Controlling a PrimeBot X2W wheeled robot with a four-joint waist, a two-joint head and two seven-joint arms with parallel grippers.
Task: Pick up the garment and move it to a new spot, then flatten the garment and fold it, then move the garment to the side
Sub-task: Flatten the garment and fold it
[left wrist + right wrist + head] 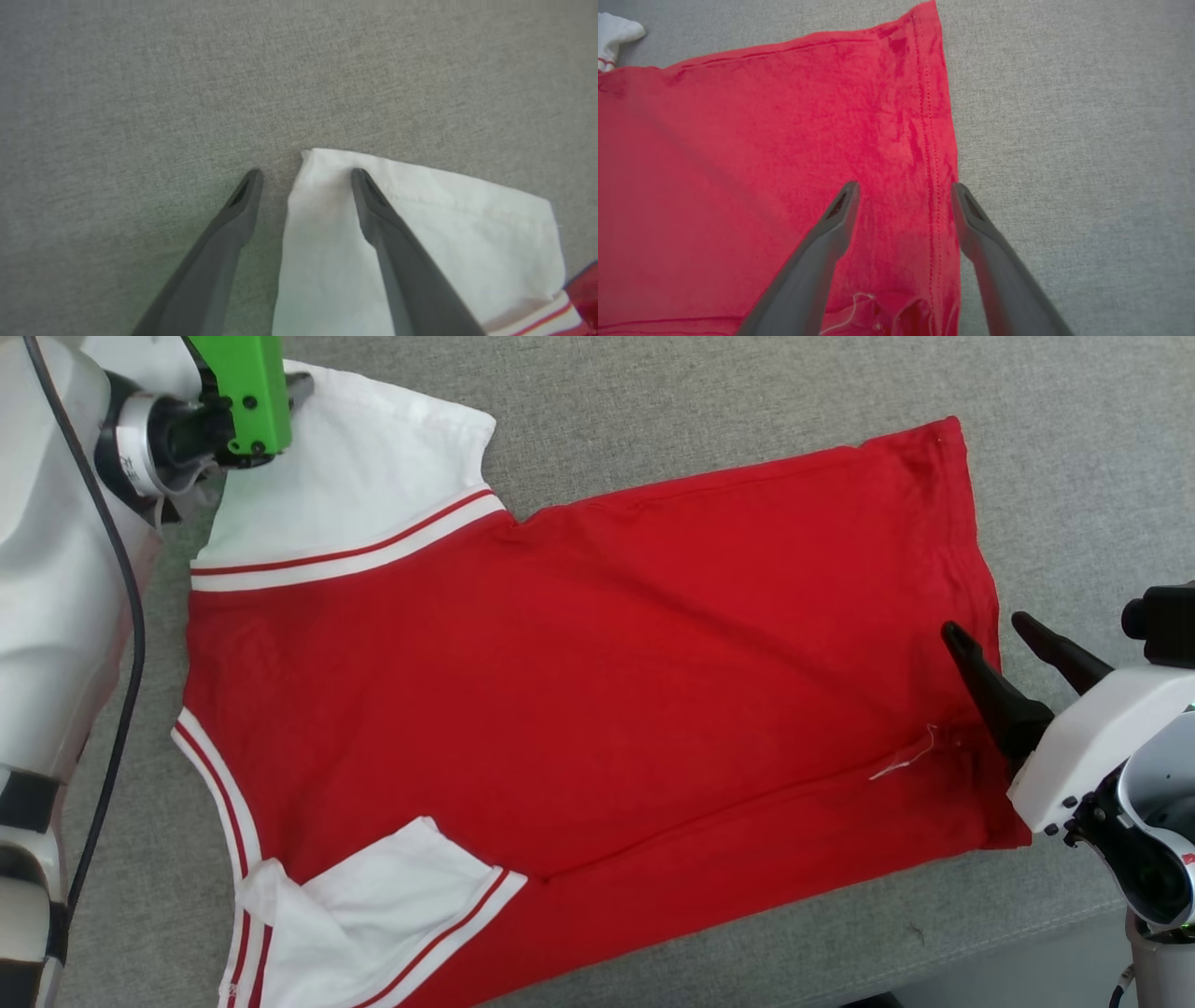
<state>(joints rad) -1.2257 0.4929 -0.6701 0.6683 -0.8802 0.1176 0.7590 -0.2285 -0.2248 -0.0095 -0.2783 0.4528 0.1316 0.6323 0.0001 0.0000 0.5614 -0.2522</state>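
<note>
The garment [579, 681], a red jersey T-shirt with white sleeves and red-and-white striped trim, lies spread on the grey cloth surface, hem to the right. Its far white sleeve [420, 224] lies flat; the near sleeve [392, 905] is folded over the red body. My left gripper [306, 175] hangs open over the far sleeve's corner, one finger over the white cloth, the other over grey fabric. My right gripper [990, 627] stands open straddling the stitched hem [934, 154], holding nothing. Any lettering is hidden.
Grey upholstered surface [747, 411] extends beyond the shirt at the top and right. Its front edge [1027, 933] runs along the lower right. A loose white thread [901, 761] lies near the hem. A black cable [121, 616] hangs along my left arm.
</note>
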